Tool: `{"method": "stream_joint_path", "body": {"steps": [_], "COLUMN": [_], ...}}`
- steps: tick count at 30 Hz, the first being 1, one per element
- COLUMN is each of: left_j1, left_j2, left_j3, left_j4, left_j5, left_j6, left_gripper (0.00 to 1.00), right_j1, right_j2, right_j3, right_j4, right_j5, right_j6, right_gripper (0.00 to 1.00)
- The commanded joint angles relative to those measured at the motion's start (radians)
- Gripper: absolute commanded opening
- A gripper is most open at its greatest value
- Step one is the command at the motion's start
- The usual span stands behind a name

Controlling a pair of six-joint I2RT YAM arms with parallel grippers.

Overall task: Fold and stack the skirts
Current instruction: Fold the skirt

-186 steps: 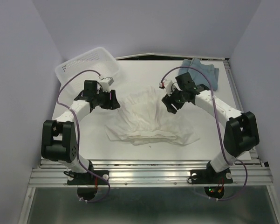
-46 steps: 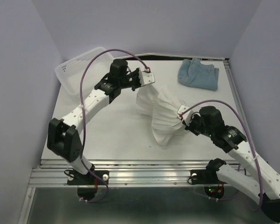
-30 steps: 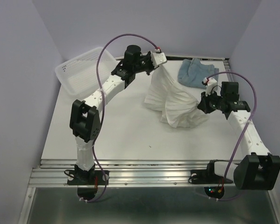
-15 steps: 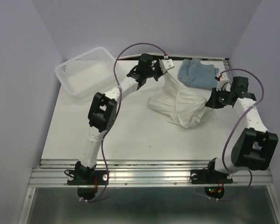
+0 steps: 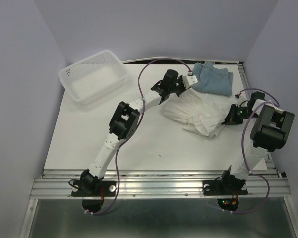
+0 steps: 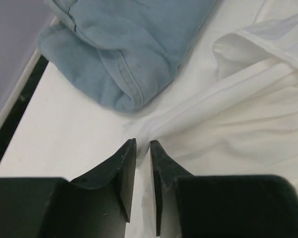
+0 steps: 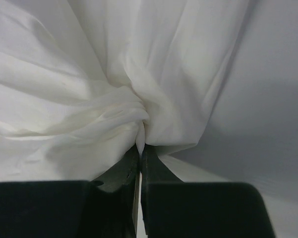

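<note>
The white skirt (image 5: 196, 111) lies crumpled flat at the table's back right, just in front of the folded blue-grey skirt (image 5: 215, 79). My left gripper (image 5: 190, 81) is at the white skirt's far corner, beside the blue skirt (image 6: 124, 44). In the left wrist view the left gripper (image 6: 143, 145) has its jaws a narrow gap apart, with the white skirt's (image 6: 238, 114) corner at their tips. At the skirt's right edge my right gripper (image 5: 228, 118) grips the cloth. In its wrist view the right gripper (image 7: 140, 148) is shut on a pinched fold of the white skirt (image 7: 89, 74).
A white mesh basket (image 5: 94, 74) stands at the back left. The table's (image 5: 89, 134) black far edge (image 6: 15, 114) runs close behind the blue-grey skirt. The left arm stretches diagonally across the table's middle.
Both arms carried the hanging white skirt toward the back right and lowered it beside the blue-grey one. The left jaws, shut half a second ago, now stand slightly apart.
</note>
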Motion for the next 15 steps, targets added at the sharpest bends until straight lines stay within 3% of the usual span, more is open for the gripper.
{"method": "stream_joint_path", "body": {"steps": [1,2,4,6,10,15], "left_j1": [0.031,0.031,0.033,0.039,0.065,0.149], "left_j2": [-0.086,-0.098,-0.138,-0.199,-0.375,-0.689], "left_j3": [-0.040,-0.057,-0.060,-0.062,-0.138,-0.467], "left_j4": [0.073,0.075,0.051,0.011,-0.047,-0.101], "left_j5": [-0.095,-0.139,-0.177,-0.216,-0.250,-0.146], "left_j6": [-0.025,-0.035,-0.053,-0.093,-0.182,-0.367], "left_gripper": [0.45,0.68,0.71,0.85,0.88,0.88], "right_j1": [0.000,0.010,0.011,0.020,0.062,0.297], "right_j2": [0.000,0.001,0.003,-0.022,-0.048,-0.129], "right_j3": [0.038,0.034,0.021,-0.020,-0.075,-0.137], "right_j4": [-0.068,-0.087,-0.121,-0.100,-0.089,-0.043], "right_j5": [-0.038,-0.035,-0.038,-0.025,-0.001,0.057], "right_j6": [-0.060,-0.086,-0.097,-0.091,-0.098,-0.045], "right_gripper": [0.01,0.01,0.01,0.02,0.01,0.03]}}
